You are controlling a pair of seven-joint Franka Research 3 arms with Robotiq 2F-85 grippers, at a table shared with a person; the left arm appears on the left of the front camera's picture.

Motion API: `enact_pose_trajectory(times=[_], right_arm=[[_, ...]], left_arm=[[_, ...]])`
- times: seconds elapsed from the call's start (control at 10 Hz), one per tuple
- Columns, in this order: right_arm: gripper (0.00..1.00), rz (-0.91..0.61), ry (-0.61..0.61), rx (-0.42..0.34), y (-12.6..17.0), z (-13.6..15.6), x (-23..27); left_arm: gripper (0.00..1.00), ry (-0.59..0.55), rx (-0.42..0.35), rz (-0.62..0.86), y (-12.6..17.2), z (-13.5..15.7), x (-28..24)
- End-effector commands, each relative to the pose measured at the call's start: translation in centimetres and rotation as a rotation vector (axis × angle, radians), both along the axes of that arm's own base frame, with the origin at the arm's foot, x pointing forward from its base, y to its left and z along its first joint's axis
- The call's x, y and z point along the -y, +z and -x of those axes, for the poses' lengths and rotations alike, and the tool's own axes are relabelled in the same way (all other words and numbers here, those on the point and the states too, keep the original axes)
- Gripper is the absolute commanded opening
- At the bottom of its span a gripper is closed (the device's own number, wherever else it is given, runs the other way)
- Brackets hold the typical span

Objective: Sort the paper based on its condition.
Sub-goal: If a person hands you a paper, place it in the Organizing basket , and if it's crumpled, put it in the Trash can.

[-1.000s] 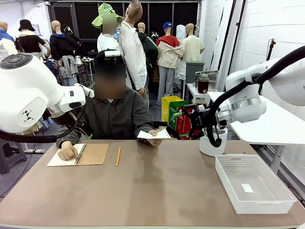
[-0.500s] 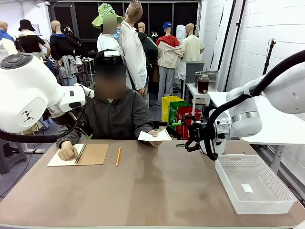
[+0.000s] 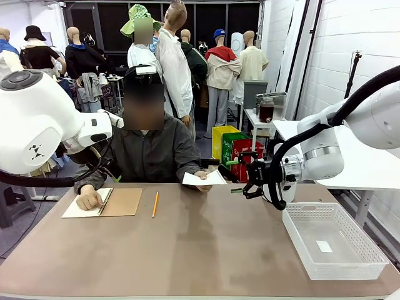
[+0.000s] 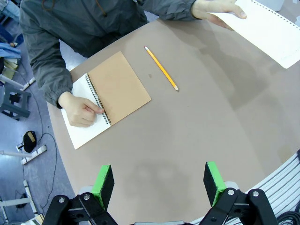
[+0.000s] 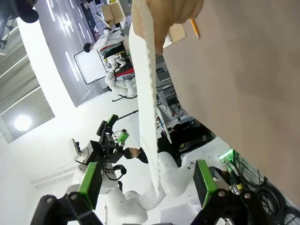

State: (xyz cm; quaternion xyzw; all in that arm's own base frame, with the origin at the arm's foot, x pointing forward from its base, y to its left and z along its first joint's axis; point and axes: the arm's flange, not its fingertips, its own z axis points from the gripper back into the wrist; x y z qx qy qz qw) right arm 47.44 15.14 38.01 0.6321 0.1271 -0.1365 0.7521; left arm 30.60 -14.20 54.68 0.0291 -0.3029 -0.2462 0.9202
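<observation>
Across the table, a person's hand (image 3: 202, 185) holds up a smooth flat sheet of paper (image 3: 205, 177). My right gripper (image 3: 235, 177) hovers just right of the sheet, open and pointing at its edge. In the right wrist view the paper (image 5: 146, 89) stands edge-on ahead, between the spread green pads (image 5: 89, 180), apart from my right gripper (image 5: 146, 180). My left gripper (image 4: 159, 183) hangs open high over the near left of the table, nothing between its pads. The paper (image 4: 272, 33) lies far from it.
A tan spiral notebook (image 3: 119, 202) lies open at the far left under the person's other hand (image 3: 87, 200), with a yellow pencil (image 3: 155, 204) beside it. A white plastic basket (image 3: 294, 232) stands at the right. A white pot (image 3: 279, 192) stands behind my right arm.
My right gripper has dropped lower, then nearly stopped. The person's sheet shifted slightly. My left arm has stayed still.
</observation>
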Motion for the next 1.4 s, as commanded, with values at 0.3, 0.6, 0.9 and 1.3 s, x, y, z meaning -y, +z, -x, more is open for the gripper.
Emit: enact_pose_trajectory(times=[0.3, 0.6, 0.9, 1.3], right_arm=[[1.0, -0.03, 0.015, -0.072, -2.7, -1.2, -1.5], [0.64, -0.061, 0.001, -0.064, -2.3, -1.3, -1.3], [0.64, -0.117, -0.012, -0.041, -1.5, -1.4, -0.5], [0.64, -0.117, -0.013, -0.065, -2.0, -1.5, -0.6]], left_arm=[[1.0, -0.008, 0.0, -0.009, 0.0, 0.0, -0.1], [1.0, -0.008, 0.0, -0.009, 0.0, 0.0, -0.1], [1.0, -0.008, 0.0, -0.009, 0.0, 0.0, -0.1], [1.0, -0.008, 0.0, -0.009, 0.0, 0.0, -0.1]])
